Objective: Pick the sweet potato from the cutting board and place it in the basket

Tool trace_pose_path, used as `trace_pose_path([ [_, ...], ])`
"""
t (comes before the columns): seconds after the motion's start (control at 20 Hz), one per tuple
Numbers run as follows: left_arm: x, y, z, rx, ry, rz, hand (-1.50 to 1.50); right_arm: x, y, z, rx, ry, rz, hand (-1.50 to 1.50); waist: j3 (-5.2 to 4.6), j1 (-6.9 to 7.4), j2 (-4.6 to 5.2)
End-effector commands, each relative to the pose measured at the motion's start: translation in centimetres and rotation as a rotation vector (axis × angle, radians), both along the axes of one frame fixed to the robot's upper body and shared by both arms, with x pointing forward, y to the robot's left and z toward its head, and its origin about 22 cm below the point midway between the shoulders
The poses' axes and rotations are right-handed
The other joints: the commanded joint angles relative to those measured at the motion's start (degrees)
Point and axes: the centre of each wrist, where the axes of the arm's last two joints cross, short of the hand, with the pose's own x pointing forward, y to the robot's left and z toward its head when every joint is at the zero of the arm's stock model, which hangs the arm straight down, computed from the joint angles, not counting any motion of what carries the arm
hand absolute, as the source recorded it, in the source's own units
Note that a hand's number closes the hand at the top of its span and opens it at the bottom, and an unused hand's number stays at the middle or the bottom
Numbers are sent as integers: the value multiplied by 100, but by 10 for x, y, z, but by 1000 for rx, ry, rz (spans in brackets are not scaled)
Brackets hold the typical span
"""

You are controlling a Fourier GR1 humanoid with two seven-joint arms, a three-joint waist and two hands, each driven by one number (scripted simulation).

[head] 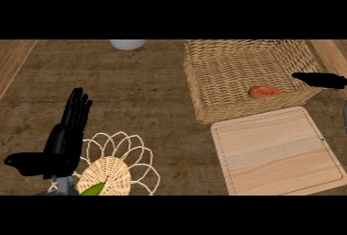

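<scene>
right hand point(324, 80) at 3 o'clock edge, only dark fingers showing, pointing w/ tips toward 9, held just past the basket's 3 o'clock rim; spread or closed: can't tell, holding nothing visible. just off its tips toward 9: sweet potato point(264, 92), orange, lying inside the basket point(224, 69) on its woven floor, near the 4 o'clock corner, apart from the hand. basket itself at 1 o'clock, square wicker, open top. directly toward 6 from basket: cutting board point(278, 153), pale wood, slightly turned, bare, its 12 o'clock edge just beside the basket's near wall. left hand point(64, 133) at 8 o'clock, fingers straight up & pressed side by side, thumb out toward 9, resting, gripping nothing. just toward 4 from it: wire-and-wicker bowl point(119, 163), w/ a green item point(93, 188) at its 6 o'clock rim, partly cut off. white round thing point(127, 43) at 12, top edge, only partly seen. all on dark wood counter point(149, 101).
</scene>
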Motion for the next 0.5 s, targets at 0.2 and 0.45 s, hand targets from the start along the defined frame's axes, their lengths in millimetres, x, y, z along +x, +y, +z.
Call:
trace_pose_path([
  [0.2, 0, 9, -17, 14, -2, -6, 0, -45, -85, 27, 94, -66, 38, -150, 2, 5, 11],
  [0.45, -1, -3, -14, 8, -14, 9, 0, -45, -105, 60, 187, -73, 96, -150, 2, 40, 14],
])
